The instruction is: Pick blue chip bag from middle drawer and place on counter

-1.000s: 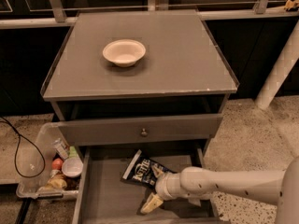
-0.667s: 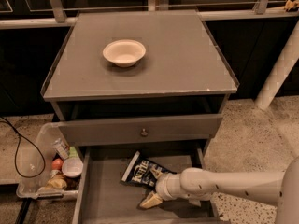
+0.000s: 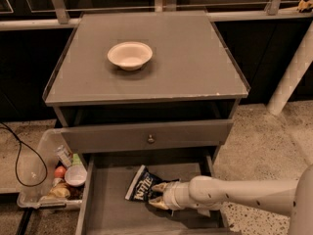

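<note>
The blue chip bag lies flat on the floor of the open middle drawer, near its middle, white lettering up. My gripper reaches in from the right on a pale arm. Its two fingers are spread apart, one at the bag's right edge and one just in front of the bag. It grips nothing. The counter is the grey cabinet top above.
A white bowl sits on the counter, left of centre. The upper drawer front with a small knob is closed above the open drawer. A clear bin of items and a black cable lie on the floor at left. A white post stands at right.
My gripper has hardly moved from its place at the chip bag, and its fingers now sit at the bag's near right end. The bag has shifted slightly toward the drawer's front.
</note>
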Controlling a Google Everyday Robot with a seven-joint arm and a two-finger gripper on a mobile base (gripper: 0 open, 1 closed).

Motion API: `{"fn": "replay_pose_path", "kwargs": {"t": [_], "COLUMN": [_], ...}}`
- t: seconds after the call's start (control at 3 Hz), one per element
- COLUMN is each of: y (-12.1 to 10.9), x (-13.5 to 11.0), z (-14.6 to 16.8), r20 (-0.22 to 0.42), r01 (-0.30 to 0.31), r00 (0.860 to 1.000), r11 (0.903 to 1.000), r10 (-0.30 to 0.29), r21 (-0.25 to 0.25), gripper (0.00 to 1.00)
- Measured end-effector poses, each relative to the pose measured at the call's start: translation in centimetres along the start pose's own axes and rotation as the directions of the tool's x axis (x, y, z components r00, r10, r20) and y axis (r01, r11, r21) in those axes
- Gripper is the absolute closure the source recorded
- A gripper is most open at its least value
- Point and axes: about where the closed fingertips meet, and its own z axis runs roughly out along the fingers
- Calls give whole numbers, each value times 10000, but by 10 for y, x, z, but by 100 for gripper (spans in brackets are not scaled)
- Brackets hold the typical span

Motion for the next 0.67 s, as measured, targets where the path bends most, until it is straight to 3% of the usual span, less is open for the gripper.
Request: {"fn": "replay_pose_path", "kwargs": {"t": [0.33, 0.67], "y": [0, 0], "x": [0, 0], "z": [0, 0], "r20": [0, 0], "r01": [0, 0], "r00": [10000, 10000], "r11": [10000, 10000], "r10": [0, 0], "r21": [0, 0], "gripper": [89, 100]}}
